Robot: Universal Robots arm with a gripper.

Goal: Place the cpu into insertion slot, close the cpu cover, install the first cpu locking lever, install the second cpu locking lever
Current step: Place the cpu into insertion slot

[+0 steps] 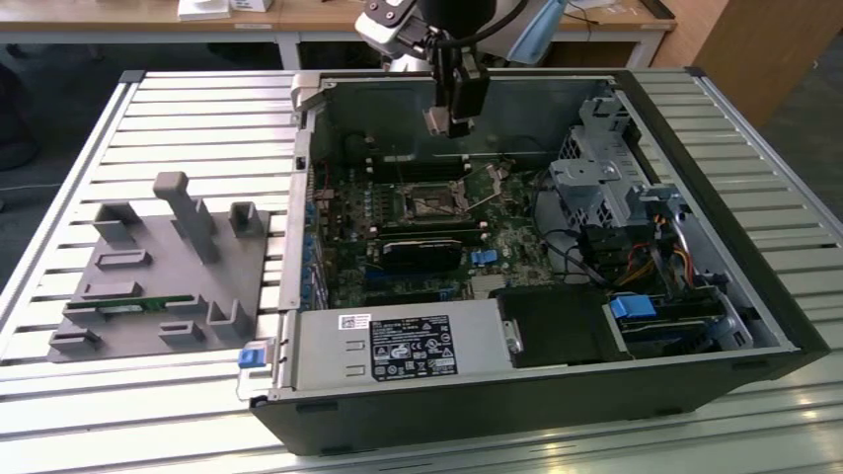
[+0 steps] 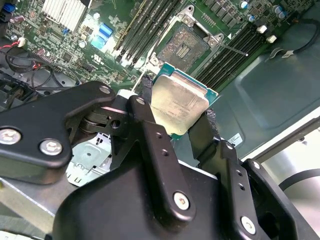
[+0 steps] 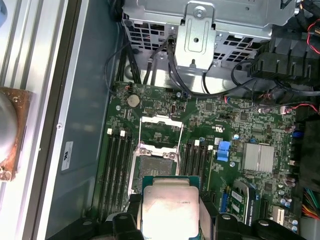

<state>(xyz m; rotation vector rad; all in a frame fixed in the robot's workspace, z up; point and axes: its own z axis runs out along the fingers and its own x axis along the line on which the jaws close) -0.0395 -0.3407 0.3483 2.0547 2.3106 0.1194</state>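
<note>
Green motherboard (image 3: 240, 115) beneath: cpu (image 3: 170, 205) in end effector (image 2: 177, 109), apart from insertion slot (image 3: 156, 167).

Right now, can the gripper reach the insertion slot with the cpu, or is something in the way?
Probably yes. The gripper, jaws shut on the cpu, hangs above the open case; the cpu cover stands open and the insertion slot lies bare.
</note>
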